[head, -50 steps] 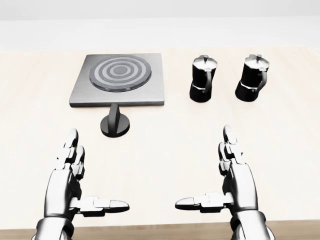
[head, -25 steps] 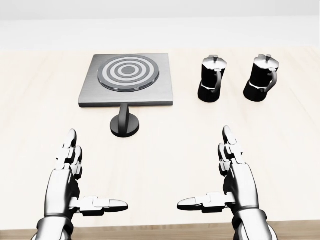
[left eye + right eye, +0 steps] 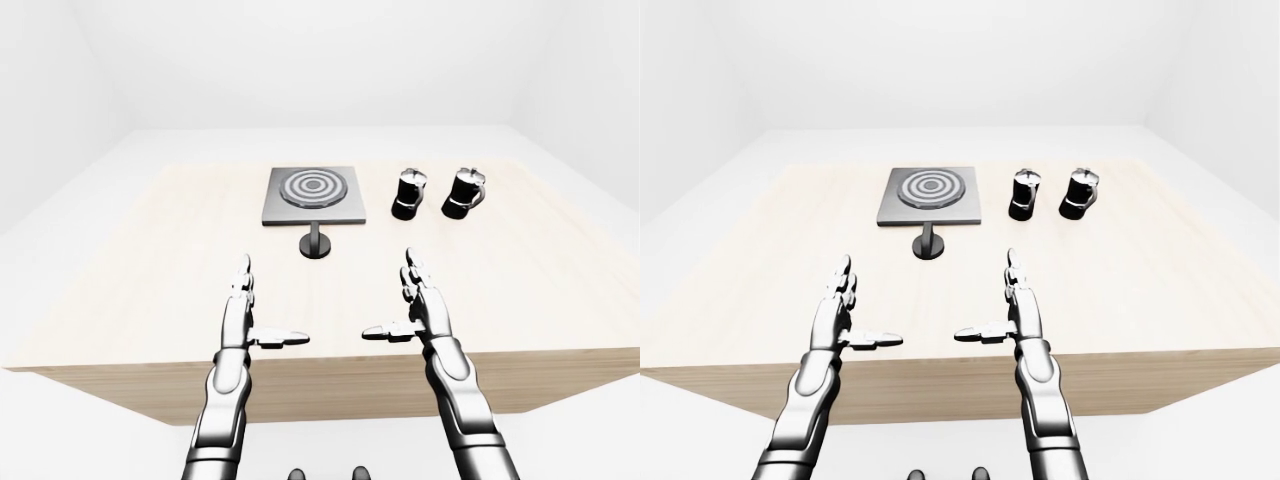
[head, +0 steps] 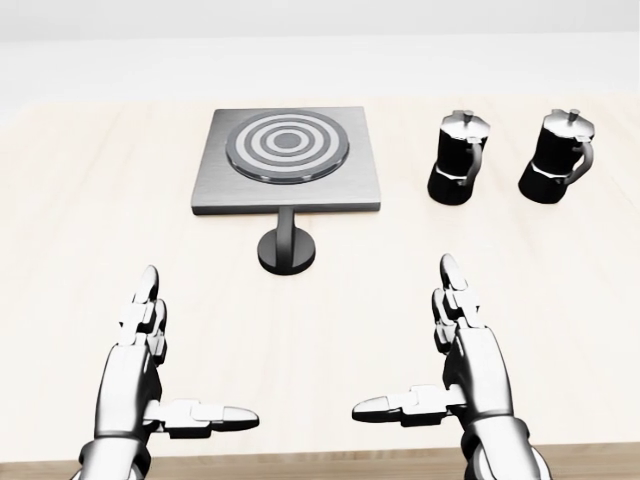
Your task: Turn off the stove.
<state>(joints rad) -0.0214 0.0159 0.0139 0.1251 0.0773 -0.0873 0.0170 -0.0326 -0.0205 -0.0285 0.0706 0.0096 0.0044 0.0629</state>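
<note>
The stove (image 4: 215, 185) is a grey square plate with a ringed burner (image 4: 288, 146), lying at the upper middle of the head view. Its black knob (image 4: 287, 248) stands on a round foot just below the plate's lower edge. My left hand (image 4: 195, 350) hovers open over the table at lower left, fingers straight and thumb pointing right. At lower right my right hand (image 4: 405, 335) mirrors it, open, thumb pointing left. Both hands are well below the knob and hold nothing.
Two black and silver moka pots (image 4: 459, 158) (image 4: 556, 155) stand to the right of the stove. The pale wooden table (image 3: 120, 300) has its near edge just under my wrists. White floor and walls surround it.
The whole picture has shifted right, so the camera has moved left; stove, knob and pots now sit further right in the view. Both hands keep their open pose.
</note>
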